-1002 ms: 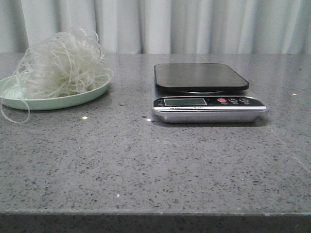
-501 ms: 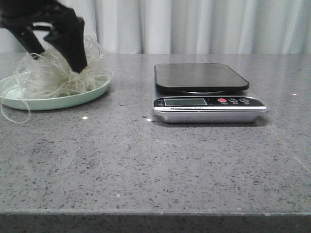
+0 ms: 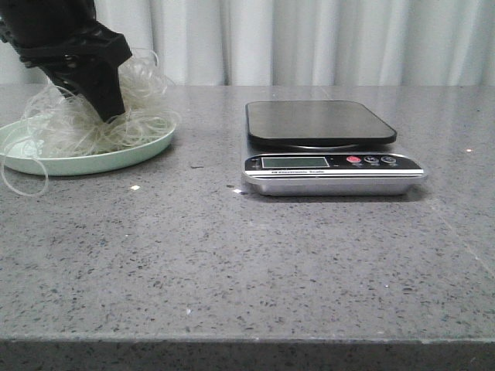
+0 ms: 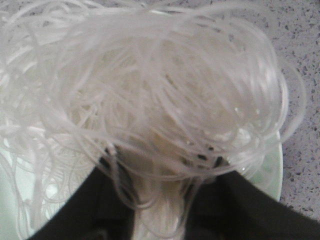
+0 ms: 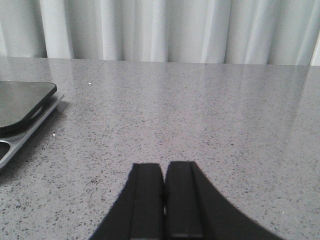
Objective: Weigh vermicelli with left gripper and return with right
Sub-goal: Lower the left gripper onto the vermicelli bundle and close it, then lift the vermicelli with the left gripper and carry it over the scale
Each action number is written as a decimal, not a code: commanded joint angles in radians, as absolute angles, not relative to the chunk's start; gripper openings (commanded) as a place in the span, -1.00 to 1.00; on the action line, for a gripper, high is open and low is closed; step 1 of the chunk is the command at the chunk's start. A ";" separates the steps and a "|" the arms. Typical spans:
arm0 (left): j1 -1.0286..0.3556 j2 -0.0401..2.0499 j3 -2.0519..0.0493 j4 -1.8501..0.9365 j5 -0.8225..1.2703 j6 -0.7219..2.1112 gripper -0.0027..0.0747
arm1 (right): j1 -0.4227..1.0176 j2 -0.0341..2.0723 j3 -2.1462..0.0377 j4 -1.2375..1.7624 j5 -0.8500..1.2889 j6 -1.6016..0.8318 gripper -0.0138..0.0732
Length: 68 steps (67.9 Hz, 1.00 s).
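Observation:
The vermicelli (image 3: 143, 116) is a fluffy whitish tangle heaped on a pale green plate (image 3: 116, 161) at the far left of the table. My left gripper (image 3: 107, 108), black and bulky, is pushed down into the top of the heap. In the left wrist view its fingers (image 4: 80, 210) stand close either side of a clump of vermicelli (image 4: 150, 90), with strands pinched in the gap at the left gripper (image 4: 162, 200). The heap still rests on the plate (image 4: 272, 170). My right gripper (image 5: 164, 200) is shut and empty, low over bare table to the right of the scale (image 5: 20, 107).
The digital scale (image 3: 321, 124) stands right of the table's middle, with a dark bare platform and a silver base with display and buttons. A loose strand loops off the plate's left front. Grey speckled tabletop (image 3: 232, 263) lies in front; white curtains hang behind.
My left gripper came down into the vermicelli from above, then its spread fingers drew together in the heap. The heap looks pressed lower. The scale has not moved.

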State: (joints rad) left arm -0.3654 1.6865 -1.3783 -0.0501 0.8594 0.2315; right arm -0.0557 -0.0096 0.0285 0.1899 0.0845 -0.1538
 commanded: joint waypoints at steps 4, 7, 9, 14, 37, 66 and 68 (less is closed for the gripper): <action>-0.372 1.648 -1.415 -0.031 0.820 0.233 -0.56 | -0.063 -0.027 0.020 0.179 -0.006 -0.155 -0.33; -0.372 1.648 -1.423 -0.019 0.824 0.233 -0.57 | -0.063 -0.027 0.020 0.179 -0.006 -0.155 -0.33; -0.372 1.648 -1.434 -0.010 0.833 0.233 -0.57 | -0.063 -0.027 0.020 0.179 -0.006 -0.155 -0.33; -0.372 1.644 -1.472 0.000 0.857 0.233 -0.57 | -0.063 -0.027 0.020 0.179 -0.006 -0.155 -0.33; -0.384 1.584 -1.762 -0.026 0.942 0.233 -0.57 | -0.063 -0.027 0.020 0.179 -0.006 -0.155 -0.33; -0.690 1.613 -1.970 -0.034 0.870 0.233 -0.57 | -0.063 -0.027 0.020 0.179 -0.006 -0.155 -0.33; -0.711 1.625 -1.970 -0.032 0.854 0.233 -0.57 | -0.063 -0.027 0.020 0.179 -0.006 -0.155 -0.33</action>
State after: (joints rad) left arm -0.6457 1.6410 -1.9313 -0.0189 0.9792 0.2315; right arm -0.0557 -0.0096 0.0285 0.1899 0.0797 -0.1522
